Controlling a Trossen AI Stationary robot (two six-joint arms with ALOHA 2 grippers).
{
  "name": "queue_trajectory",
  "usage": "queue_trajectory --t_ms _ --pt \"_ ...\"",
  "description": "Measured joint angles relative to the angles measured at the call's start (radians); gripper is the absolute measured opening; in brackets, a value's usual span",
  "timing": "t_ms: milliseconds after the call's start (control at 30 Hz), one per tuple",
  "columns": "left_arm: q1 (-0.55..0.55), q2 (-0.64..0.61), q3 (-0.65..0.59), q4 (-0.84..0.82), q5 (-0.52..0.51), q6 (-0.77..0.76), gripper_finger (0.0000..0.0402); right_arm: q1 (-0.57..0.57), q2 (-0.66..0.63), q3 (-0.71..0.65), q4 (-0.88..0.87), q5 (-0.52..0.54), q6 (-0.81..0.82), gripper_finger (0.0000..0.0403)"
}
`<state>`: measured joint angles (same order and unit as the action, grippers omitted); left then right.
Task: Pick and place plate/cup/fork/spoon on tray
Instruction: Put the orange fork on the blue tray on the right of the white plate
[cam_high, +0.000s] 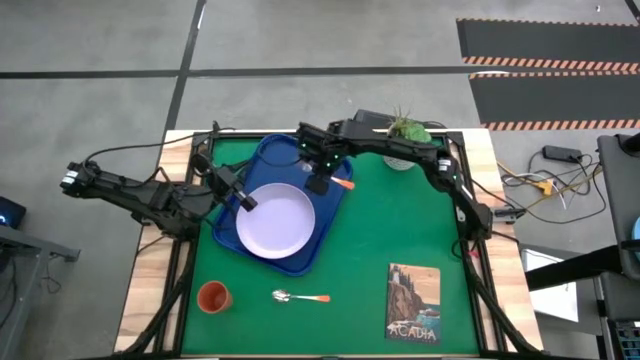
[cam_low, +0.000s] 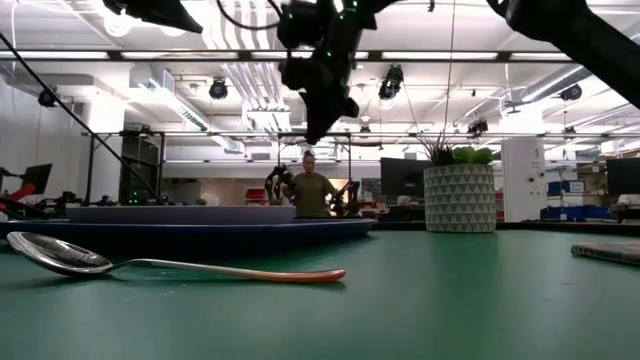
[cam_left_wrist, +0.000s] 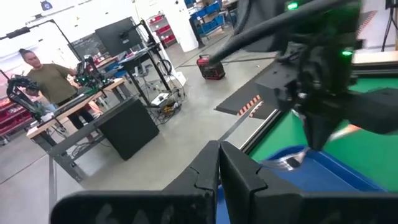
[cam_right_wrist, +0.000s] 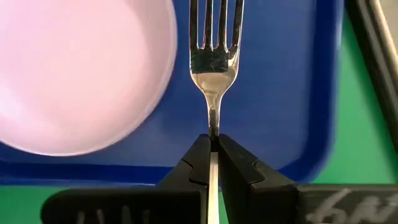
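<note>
A small silver metal fork (cam_right_wrist: 215, 56) is held above the blue tray (cam_high: 268, 152), its thin neck pinched between the closed fingers of the right gripper (cam_high: 318, 183) over the tray's right edge, with its orange handle pointing out toward the green mat (cam_high: 380, 240). The fork is judged light, rigid and slippery at its polished neck, so a hold nearer the handle would likely be surer. Beside its prongs, the round lavender-white plate (cam_high: 274, 221) is seen resting in the tray, smooth, shallow and wide-rimmed. The left gripper (cam_high: 240, 196) is parked at the tray's left edge, close to the plate's rim, its fingers pressed together on nothing. The spoon (cam_high: 300, 296) lies flat near the mat's front edge, its rounded bowl glossy; it will probably need lifting by the handle. The orange-red cup (cam_high: 213, 297) stands by the mat's front left corner, apparently light and easily gripped at the rim.
</note>
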<state>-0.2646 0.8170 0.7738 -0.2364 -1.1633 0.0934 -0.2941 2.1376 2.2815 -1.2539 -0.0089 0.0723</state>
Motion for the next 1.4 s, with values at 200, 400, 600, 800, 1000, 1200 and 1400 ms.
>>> queue_trajectory --t_ms 200,400,600,800,1000,1200,1400 --pt "0.001 0.0 0.0 0.0 0.0 0.001 0.0 -0.051 0.02 -0.011 0.063 0.008 -0.068 0.0009" --pt "0.001 -0.001 0.0 0.0 0.0 0.002 0.0 -0.071 0.043 -0.011 0.196 0.007 -0.113 0.0009" --pt "0.001 0.001 0.0 0.0 0.0 0.022 0.0 -0.069 0.065 -0.011 0.303 0.0 -0.137 0.0009" --pt "0.001 0.001 0.0 0.0 0.0 0.022 0.0 -0.07 0.12 -0.011 0.303 0.008 -0.163 0.0009" --pt "0.001 0.001 -0.003 0.0 0.0 0.024 0.0 -0.075 0.189 -0.011 0.3 0.008 -0.198 0.0009" --pt "0.001 0.001 -0.009 0.0 0.0 0.025 0.0 -0.08 0.229 -0.012 0.293 0.003 -0.208 0.0009" --pt "0.001 0.001 -0.01 0.0 0.0 0.026 0.0 -0.084 0.253 -0.011 0.294 0.0 -0.209 0.0009"
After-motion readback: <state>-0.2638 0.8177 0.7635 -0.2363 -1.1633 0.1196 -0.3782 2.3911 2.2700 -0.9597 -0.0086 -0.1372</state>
